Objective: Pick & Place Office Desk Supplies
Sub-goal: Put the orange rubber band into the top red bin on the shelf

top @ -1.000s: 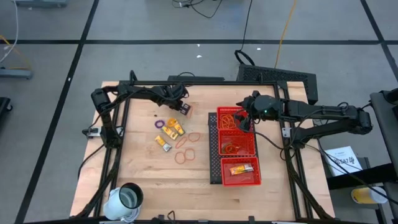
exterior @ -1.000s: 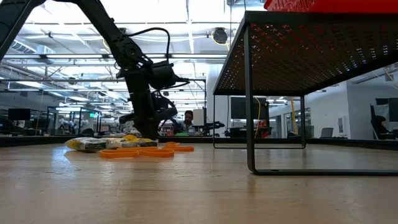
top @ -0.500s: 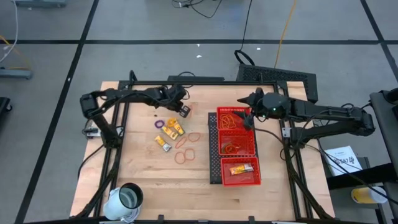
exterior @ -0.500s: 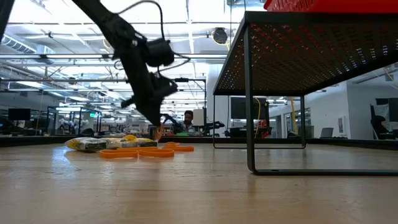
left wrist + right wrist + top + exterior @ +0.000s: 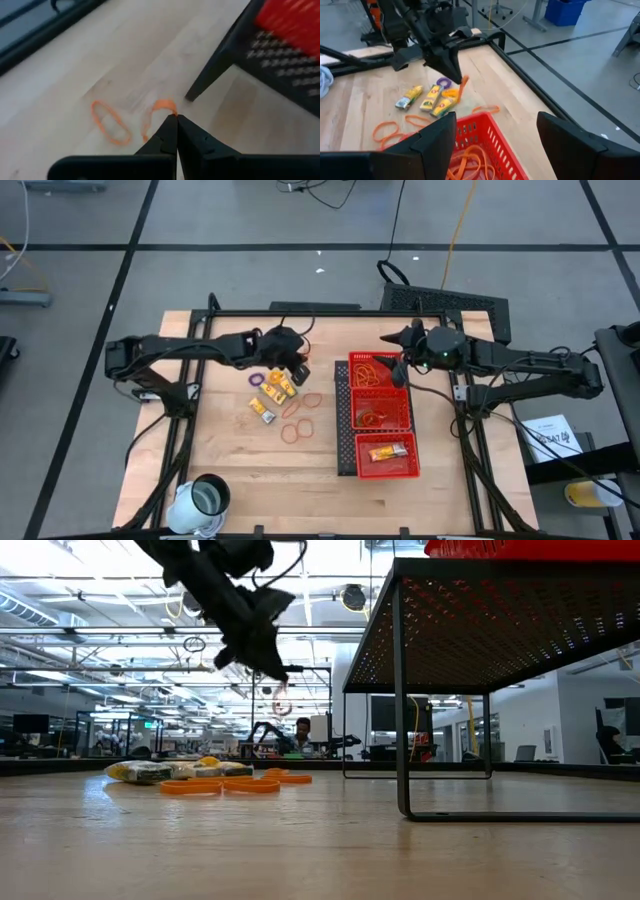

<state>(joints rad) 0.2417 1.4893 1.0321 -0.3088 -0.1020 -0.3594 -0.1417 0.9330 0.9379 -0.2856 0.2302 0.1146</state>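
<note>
I see my left gripper [image 5: 175, 116] raised off the table, fingers pinched shut on one orange rubber band [image 5: 159, 114], which dangles from the tips. Below and beside it lie another band [image 5: 109, 121] and the yellow packets [image 5: 431, 97]. My right gripper [image 5: 495, 145] hangs wide open, holding nothing, above the red tray [image 5: 384, 420]; I think more bands sit just under it.

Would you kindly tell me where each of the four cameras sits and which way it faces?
High: overhead, straight down; both arms, red tray.
Low: tabletop height, level; left gripper dangling a rubber band.
Left wrist: past shut fingers pinching that band.
Right wrist: past open fingers toward the left gripper.
Shared: the held band, also in the right wrist view.
</note>
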